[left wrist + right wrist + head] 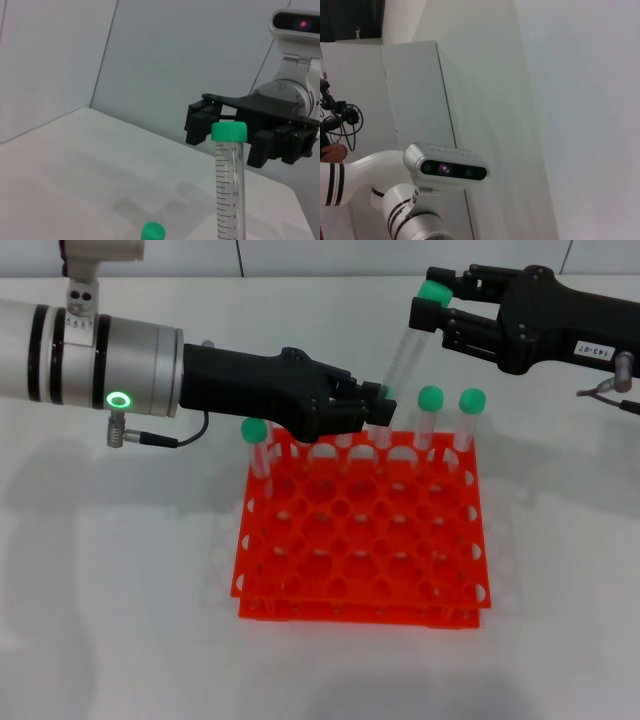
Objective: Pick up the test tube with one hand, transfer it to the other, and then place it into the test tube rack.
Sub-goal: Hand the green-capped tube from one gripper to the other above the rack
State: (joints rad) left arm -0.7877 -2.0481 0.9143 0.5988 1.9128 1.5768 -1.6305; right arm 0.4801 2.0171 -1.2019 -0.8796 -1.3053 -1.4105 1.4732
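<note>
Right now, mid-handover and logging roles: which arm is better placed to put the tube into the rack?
Right. The right gripper brackets the test tube's green cap from above the test tube rack; the left gripper holds its lower end and blocks the holes.

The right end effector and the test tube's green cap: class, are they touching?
Not touching yet. In the head view the right end effector has its fingers around the green cap of the tilted test tube, but not yet closed.

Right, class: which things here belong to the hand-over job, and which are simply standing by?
In the job:
- test tube, held by the left gripper only
- left gripper, at its lower end
- right gripper, at its green cap
- test tube rack

Standing by:
- three other green-capped tubes in the rack
- white table
</note>
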